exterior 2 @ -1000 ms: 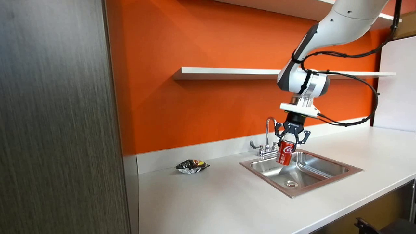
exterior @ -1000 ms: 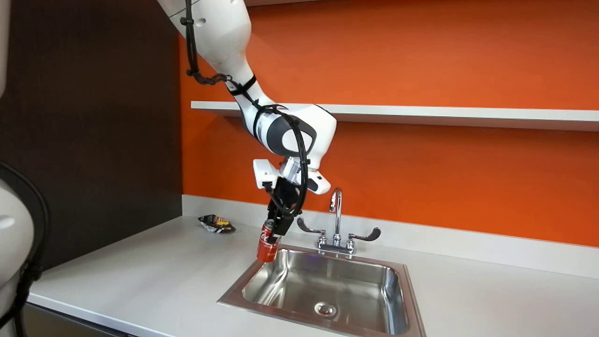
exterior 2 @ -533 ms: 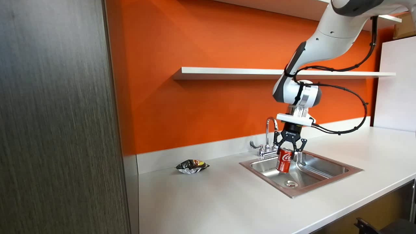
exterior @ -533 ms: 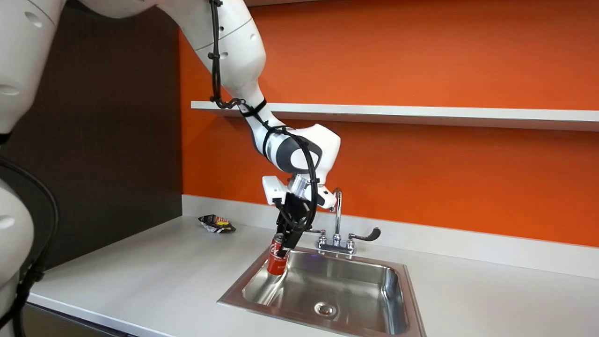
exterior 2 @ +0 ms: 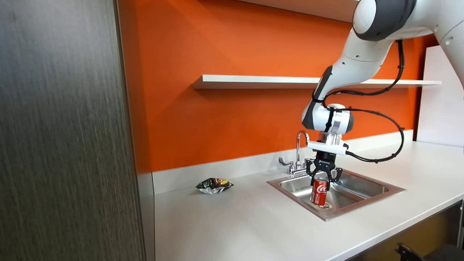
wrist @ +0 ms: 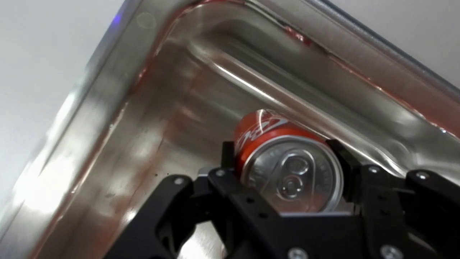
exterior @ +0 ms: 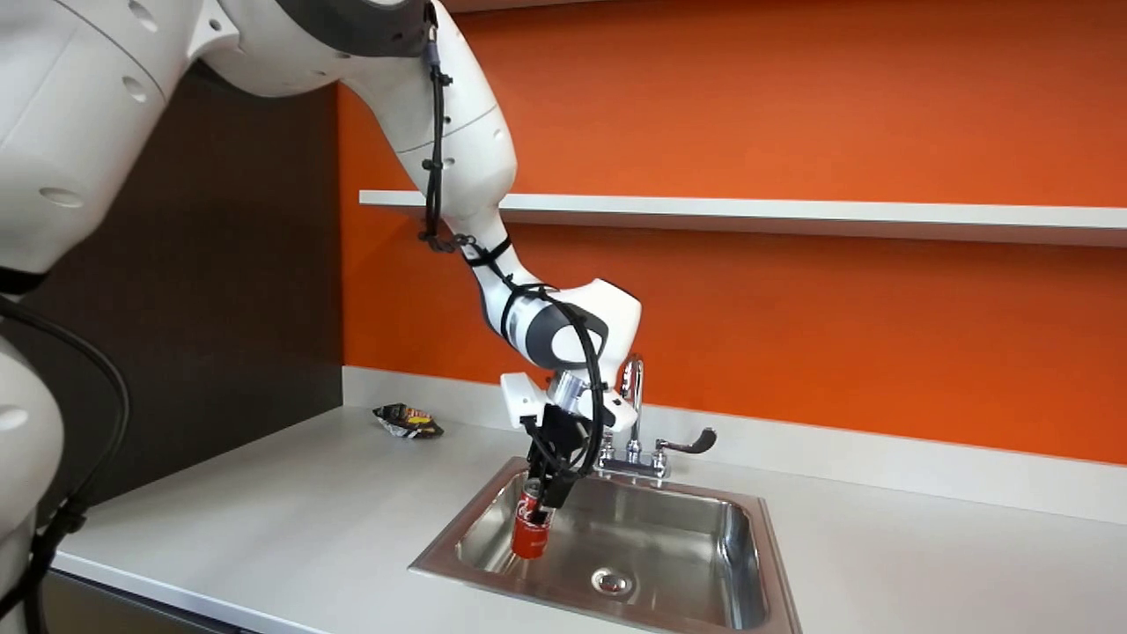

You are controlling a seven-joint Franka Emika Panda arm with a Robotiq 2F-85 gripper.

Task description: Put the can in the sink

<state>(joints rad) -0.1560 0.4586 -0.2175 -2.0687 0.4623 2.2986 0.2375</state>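
Note:
The red can [exterior: 530,532], with white lettering and a silvery top, is inside the stainless steel sink [exterior: 778,572]. It stands nearly upright near one side of the basin. In an exterior view the can [exterior 2: 319,194] partly covers the drain of the sink [exterior 2: 384,195]. My gripper [exterior 2: 321,184] points down with its two fingers on either side of the can's upper part. In the wrist view the gripper [wrist: 284,154] is shut on the can [wrist: 293,176], a finger pressed to each side. Whether the can's base touches the sink floor cannot be told.
A chrome faucet [exterior: 635,414] with two handles stands behind the sink, close to my wrist. A crumpled dark-and-yellow bag [exterior 2: 214,185] lies on the counter [exterior 2: 232,224] by the wall. A white shelf [exterior: 792,213] runs along the orange wall above.
My arm has come down with the can in the gripper. The can has moved from above the sink's edge to low inside the basin. The bag has not moved.

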